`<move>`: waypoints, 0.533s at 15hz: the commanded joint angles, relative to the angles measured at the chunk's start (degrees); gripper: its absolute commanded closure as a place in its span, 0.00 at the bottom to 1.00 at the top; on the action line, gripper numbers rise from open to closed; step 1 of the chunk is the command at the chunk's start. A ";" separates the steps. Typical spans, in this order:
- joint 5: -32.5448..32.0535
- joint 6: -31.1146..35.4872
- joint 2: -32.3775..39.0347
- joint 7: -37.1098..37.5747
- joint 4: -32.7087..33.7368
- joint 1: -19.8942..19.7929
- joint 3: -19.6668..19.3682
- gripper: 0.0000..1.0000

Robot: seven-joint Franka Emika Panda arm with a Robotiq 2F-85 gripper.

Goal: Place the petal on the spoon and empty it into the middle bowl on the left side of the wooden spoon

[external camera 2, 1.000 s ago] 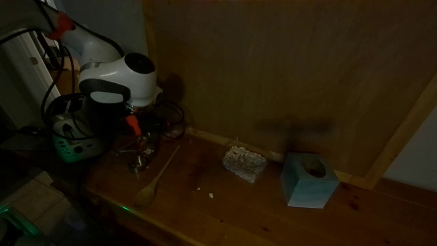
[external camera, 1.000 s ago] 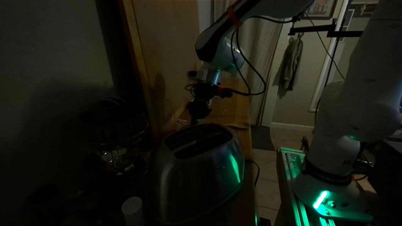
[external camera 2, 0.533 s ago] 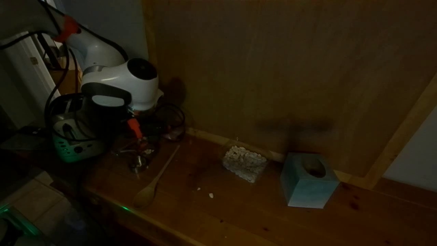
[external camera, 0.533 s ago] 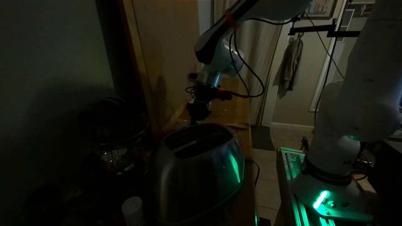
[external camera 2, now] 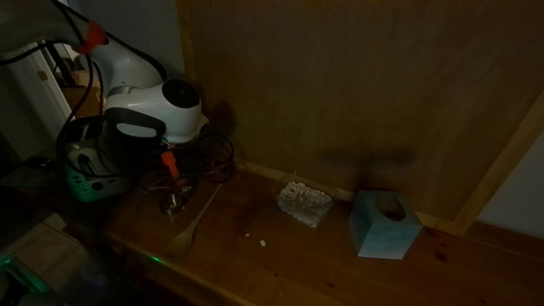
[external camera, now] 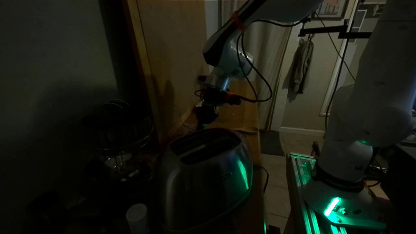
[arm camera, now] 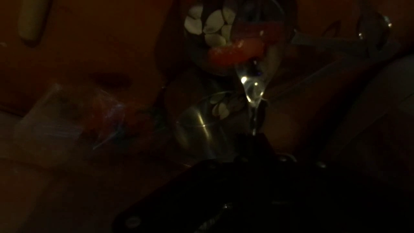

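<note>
It is very dark. In the wrist view my gripper [arm camera: 254, 137] is shut on the thin handle of a shiny spoon [arm camera: 254, 87]. The spoon lies over a bowl [arm camera: 202, 61] with several pale petals [arm camera: 214, 22] inside. Whether its scoop holds petals is unclear; an orange-red patch, perhaps a reflection, shows there. Another metal bowl [arm camera: 200, 136] with petals stands nearer the board. A small metal bowl [external camera 2: 172, 206] stands at the front of the row in an exterior view. The wooden spoon [external camera 2: 182, 240] lies beside the bowls. In an exterior view my fingertips [external camera: 202, 125] are partly hidden behind the toaster.
The toaster [external camera: 208, 182] stands close to the bowls. A clear box of petals [external camera 2: 304, 204], loose petals [external camera 2: 262, 243] and a blue tissue box [external camera 2: 384, 229] are on the table. A clear plastic bag [arm camera: 64, 126] lies near the wooden backboard [external camera 2: 340, 93].
In an exterior view the arm and gripper have moved a little down and to the right above the bowls. The bowls, wooden spoon and box have not moved.
</note>
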 commanded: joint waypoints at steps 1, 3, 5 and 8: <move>3.55 -0.58 0.52 -2.37 0.97 -0.67 -0.27 0.95; 3.47 -1.65 0.85 -1.05 1.37 -1.07 -0.42 0.95; 3.19 -3.20 0.82 -0.60 1.63 -1.48 -0.66 0.95; 3.17 -4.32 0.83 -0.22 1.91 -1.88 -0.93 0.95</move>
